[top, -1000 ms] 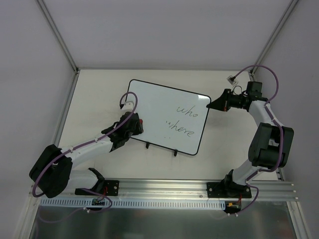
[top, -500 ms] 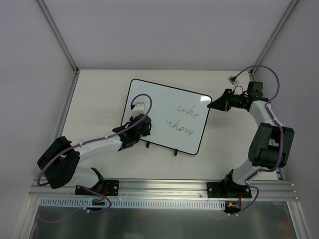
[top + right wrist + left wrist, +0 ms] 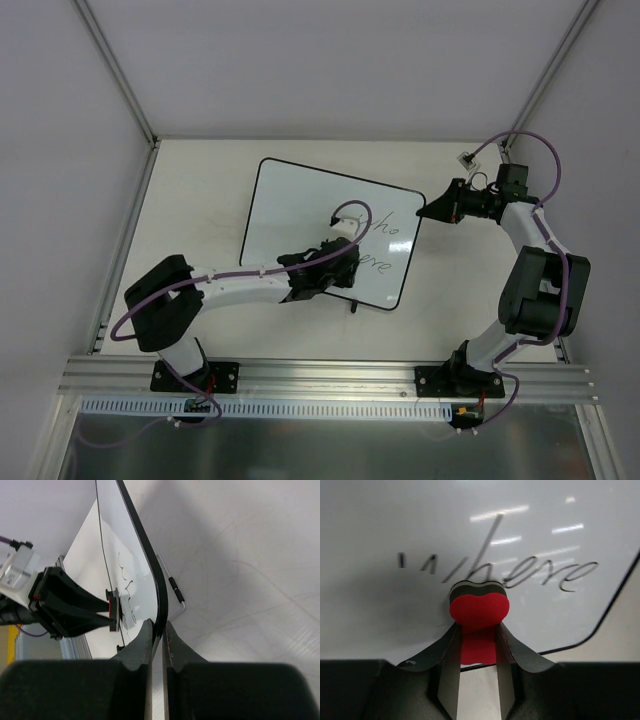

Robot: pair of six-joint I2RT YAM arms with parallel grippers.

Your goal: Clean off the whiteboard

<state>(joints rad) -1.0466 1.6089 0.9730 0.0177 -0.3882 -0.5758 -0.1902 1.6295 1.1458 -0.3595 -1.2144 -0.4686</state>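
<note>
The left claw, closed on the red eraser, presses it against the whiteboard at the handwritten word "where". The right claw pinches the whiteboard's right edge near its far corner. The whiteboard rests on the counter, between the two arms. A second word, farther up the whiteboard, is partly hidden.

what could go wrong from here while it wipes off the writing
1. The red eraser juts past the fingertips of the left pincer, which grips only its lower end. Sideways drag might twist it loose.
2. The right pincer pinches just the thin frame at one edge of the whiteboard, so pressing could make the board pivot or slip.
3. The eraser is narrow next to the word "where", so one pass may leave strokes behind.
</note>
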